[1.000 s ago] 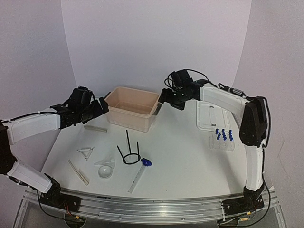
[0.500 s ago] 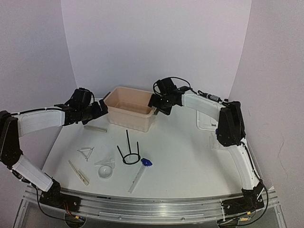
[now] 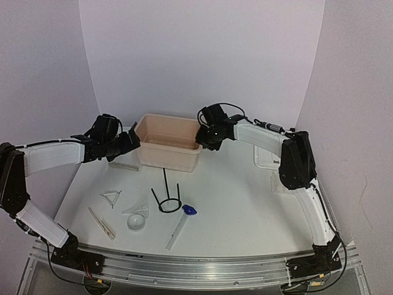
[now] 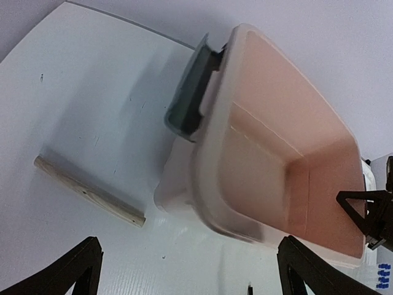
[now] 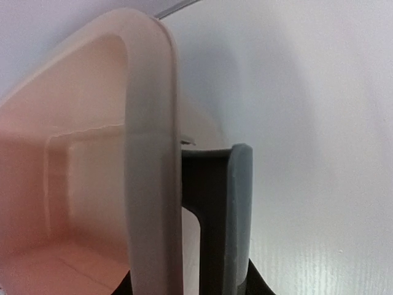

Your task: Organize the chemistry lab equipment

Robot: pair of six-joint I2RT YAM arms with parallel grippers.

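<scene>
The beige tub (image 3: 169, 147) stands at the back middle. My right gripper (image 3: 204, 140) is at its right end, shut across the tub rim (image 5: 150, 184) and the grey handle (image 5: 239, 203). At the tub's left end my left gripper (image 3: 131, 142) is open, its black fingers (image 4: 86, 264) wide apart just short of the tub corner (image 4: 245, 230). In front lie the black wire ring stand (image 3: 166, 200), the clear funnel (image 3: 136, 219), the blue-based clear cylinder, the wooden clamp (image 3: 102, 222) and a pale rod (image 3: 123, 166). Blue-capped tubes (image 4: 384, 275) show at a corner of the left wrist view.
The white lid (image 3: 266, 153) lies at the back right, partly behind my right arm. A small white triangular piece (image 3: 112, 196) rests left of the ring stand. The pale rod (image 4: 89, 195) lies just left of the tub, close to my left fingers.
My right arm swung left to the tub's right end and its jaws closed over the rim and handle. The tub shifted slightly. The left gripper stayed open, barely moving.
</scene>
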